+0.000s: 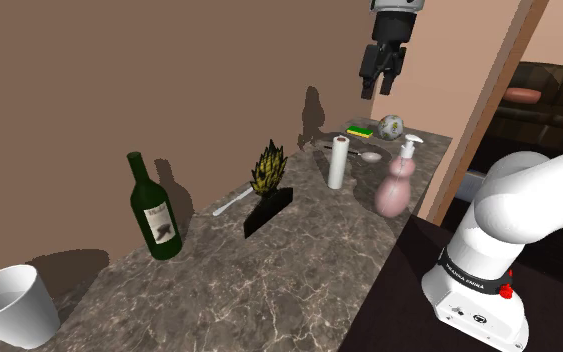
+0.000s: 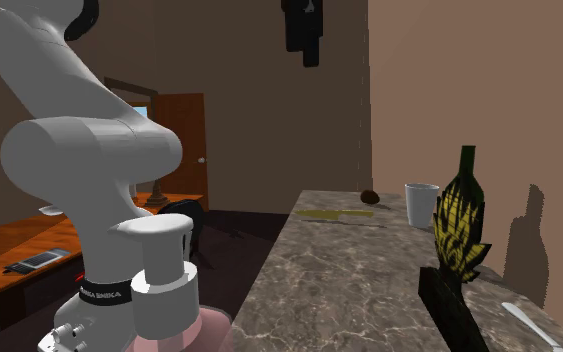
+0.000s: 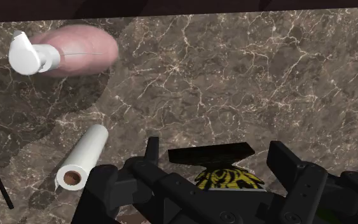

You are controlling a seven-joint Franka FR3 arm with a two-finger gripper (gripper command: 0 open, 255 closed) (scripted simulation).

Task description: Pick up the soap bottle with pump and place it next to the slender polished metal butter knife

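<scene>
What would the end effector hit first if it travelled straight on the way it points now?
Probably the spiky plant ornament on its black stand, straight ahead of the end effector in the wrist view. Depth is unclear, so it might reach the bare counter beside it instead.

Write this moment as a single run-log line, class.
stage: pre-grasp | gripper: open, empty, high above marble counter | pink soap bottle: upright, not held | butter knife: lying flat, apart from bottle
</scene>
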